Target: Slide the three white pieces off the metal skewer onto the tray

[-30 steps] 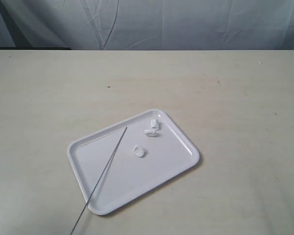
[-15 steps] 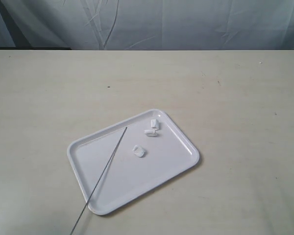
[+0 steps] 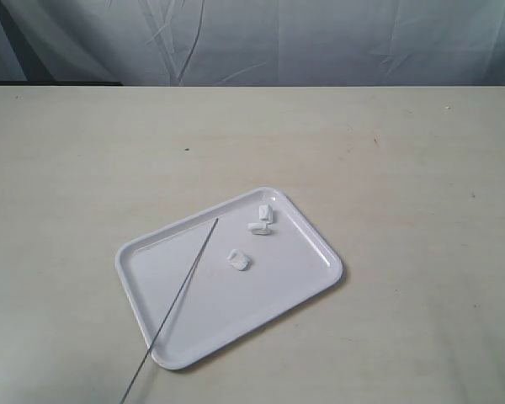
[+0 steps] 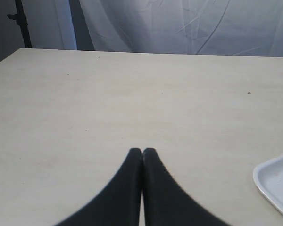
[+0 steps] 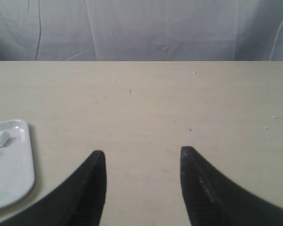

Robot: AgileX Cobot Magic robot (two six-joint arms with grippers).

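Note:
The white tray (image 3: 177, 295) lies at the table's middle in the exterior view. Three white pieces rest loose on it: one (image 3: 265, 212) near the far corner, one (image 3: 259, 228) beside it, one (image 3: 239, 259) nearer the middle. The thin metal skewer (image 3: 181, 290) lies bare across the tray's left half and runs over its near rim to the frame's bottom edge. Neither arm shows in the exterior view. My left gripper (image 4: 142, 151) is shut with nothing between its fingers, the tray's corner (image 4: 273, 181) off to one side. My right gripper (image 5: 141, 155) is open and empty above bare table, beside the tray's edge (image 5: 26, 160) and one white piece (image 5: 0, 139).
A pale wooden table (image 3: 387, 151) stretches around the tray. A grey cloth backdrop (image 3: 278, 38) hangs behind the table's far edge. A dark stand (image 4: 21, 23) shows at the backdrop's side in the left wrist view.

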